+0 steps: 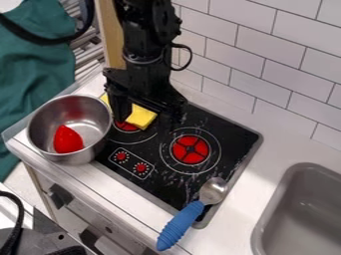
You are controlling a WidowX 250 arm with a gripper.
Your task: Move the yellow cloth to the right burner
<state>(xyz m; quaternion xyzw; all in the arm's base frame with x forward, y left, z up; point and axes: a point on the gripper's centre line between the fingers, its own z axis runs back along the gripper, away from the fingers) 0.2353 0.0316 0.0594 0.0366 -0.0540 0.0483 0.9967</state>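
Grpr (148, 118) apart, ovr ylw cloth (139, 117) | gap to R burner (182, 150) | spoon (188, 217) x-ing stove edge (150, 192)

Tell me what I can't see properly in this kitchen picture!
All in the camera view:
- Part of the yellow cloth: hidden behind the robot arm.
- Part of the left burner: covered by the cloth and pot.
- The sink's far side: cut off by the right edge.
- Marks around the knobs: too small.

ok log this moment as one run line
pincer: open, at left burner | yellow cloth: at left burner, not on right burner | metal pot: red object inside | blue-handled spoon: across stove edge
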